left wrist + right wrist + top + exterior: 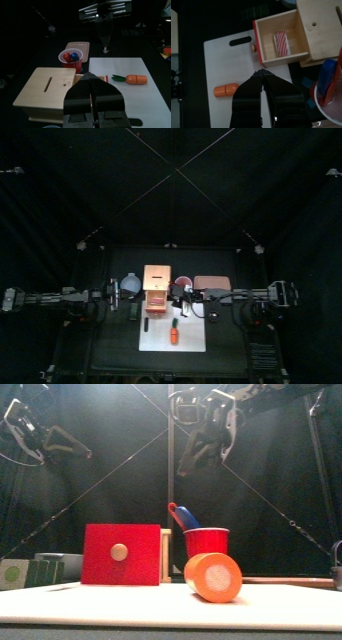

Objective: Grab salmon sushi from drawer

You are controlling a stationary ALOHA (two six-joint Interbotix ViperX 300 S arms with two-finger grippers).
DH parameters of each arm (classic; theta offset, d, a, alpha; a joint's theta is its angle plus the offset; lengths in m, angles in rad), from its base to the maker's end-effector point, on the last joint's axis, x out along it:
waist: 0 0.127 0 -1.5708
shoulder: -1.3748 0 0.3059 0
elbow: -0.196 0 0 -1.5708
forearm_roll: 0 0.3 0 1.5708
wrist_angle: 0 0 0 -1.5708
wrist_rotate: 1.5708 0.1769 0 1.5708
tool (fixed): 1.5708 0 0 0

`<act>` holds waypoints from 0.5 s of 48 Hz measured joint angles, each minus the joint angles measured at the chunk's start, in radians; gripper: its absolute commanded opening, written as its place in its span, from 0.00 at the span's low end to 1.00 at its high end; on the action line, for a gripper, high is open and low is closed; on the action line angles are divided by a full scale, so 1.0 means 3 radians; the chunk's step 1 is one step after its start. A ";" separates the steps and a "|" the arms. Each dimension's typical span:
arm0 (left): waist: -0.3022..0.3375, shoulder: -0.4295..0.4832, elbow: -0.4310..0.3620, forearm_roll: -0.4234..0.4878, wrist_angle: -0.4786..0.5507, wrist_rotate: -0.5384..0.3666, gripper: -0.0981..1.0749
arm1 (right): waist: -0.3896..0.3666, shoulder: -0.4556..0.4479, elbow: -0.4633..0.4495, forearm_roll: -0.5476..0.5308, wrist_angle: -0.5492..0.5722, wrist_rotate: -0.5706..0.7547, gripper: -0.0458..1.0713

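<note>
Striped sushi [280, 42] half-shadowed in open drawer [298, 22], both end effectors clenched, empty, right end effector [260, 73] above white mat.

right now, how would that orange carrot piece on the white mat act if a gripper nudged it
The carrot piece looks rounded and lies on its side on the smooth white mat, so it would probably roll. It looks like a small toy, likely light, so it may skid too.

Drawer [281, 42] unit's far side cut off by right wrist frame edge; red cup [331, 87] also cropped; top-view objects small but identifiable.
</note>
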 measured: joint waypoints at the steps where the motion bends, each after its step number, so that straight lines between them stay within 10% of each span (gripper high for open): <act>1: 0.0000 -0.0005 0.0005 0.0000 0.0000 0.0005 0.18 | 0.0005 0.0061 -0.0061 -0.0026 0.0041 0.0000 0.07; 24: 0.0159 -0.0005 0.0005 0.0143 -0.0051 0.0020 0.18 | -0.0138 0.1176 -0.1365 -0.0169 0.1038 -0.0036 0.07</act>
